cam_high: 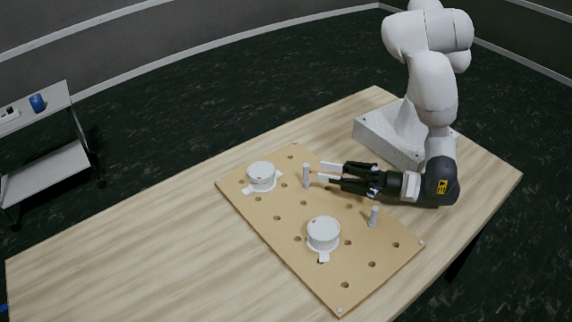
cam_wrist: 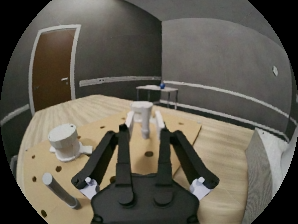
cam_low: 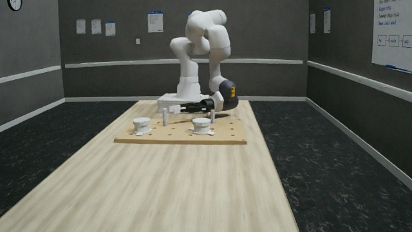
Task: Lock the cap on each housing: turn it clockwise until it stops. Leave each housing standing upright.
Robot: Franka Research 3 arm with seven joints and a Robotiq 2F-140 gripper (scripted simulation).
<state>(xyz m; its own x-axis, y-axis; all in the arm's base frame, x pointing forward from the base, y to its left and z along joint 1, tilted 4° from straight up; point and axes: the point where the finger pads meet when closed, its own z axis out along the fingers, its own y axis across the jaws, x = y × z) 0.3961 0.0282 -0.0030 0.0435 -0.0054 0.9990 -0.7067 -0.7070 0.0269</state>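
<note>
Two white housings stand upright on the peg board (cam_high: 286, 233) (cam_low: 180, 140) (cam_wrist: 187, 135). One round white cap (cam_high: 261, 171) (cam_low: 141, 120) (cam_wrist: 142, 105) sits on the housing at the board's far-left part in the top view, its red mark toward the front. The other cap (cam_high: 323, 229) (cam_low: 201, 121) (cam_wrist: 63, 133) sits on the nearer housing, its red mark at the upper left. Both housings have flat tabs at the base. My gripper (cam_high: 322, 172) (cam_low: 172, 109) (cam_wrist: 144, 117) lies level and low, partly open and empty, its white fingertips just short of a grey peg. Whether either cap is locked I cannot tell.
That grey peg (cam_high: 306, 175) (cam_low: 165, 116) (cam_wrist: 145, 127) stands between my fingertips and the far-left housing. A second grey peg (cam_high: 374, 216) (cam_low: 212, 116) (cam_wrist: 60, 191) stands toward the board's right edge in the top view. The arm's base block (cam_high: 386, 136) is behind the gripper.
</note>
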